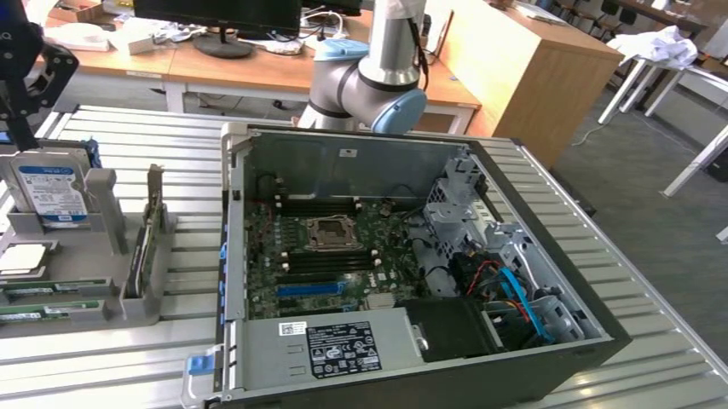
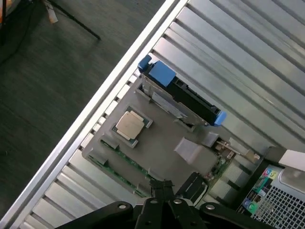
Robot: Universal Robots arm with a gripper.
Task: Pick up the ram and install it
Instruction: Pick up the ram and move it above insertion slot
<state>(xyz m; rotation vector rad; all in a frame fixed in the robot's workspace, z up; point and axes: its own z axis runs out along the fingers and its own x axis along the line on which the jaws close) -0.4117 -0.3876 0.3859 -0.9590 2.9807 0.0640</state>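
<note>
Sees gripper (image 2: 162, 185) pinched shut, holding nothing, above gray tray (image 2: 162, 143). Finds ram (image 1: 51, 290) flat along tray edge opposite hard drive (image 1: 51, 192), second stick (image 1: 40, 313) just beside.
Risks jabbing board if lowered shut; risks catching both sticks or slipping off thin edge.
Notes CPU (image 2: 129, 125) and upright card (image 1: 152, 213) crowding same tray; computer case (image 1: 234, 213) toward exterior view's right.

Robotics lab in office-type room. Evidence: robot arm (image 1: 376, 81) mounted by ribbed alu. bench (image 1: 136, 136); opened PC tower (image 1: 341, 158) lying on bench; grey parts fixture (image 1: 85, 273) at exterior view's left w/ components. Far side: wooden desks (image 1: 228, 64) w/ monitor (image 1: 216, 13). Grey floor (image 1: 637, 213) at exterior view's right.
</note>
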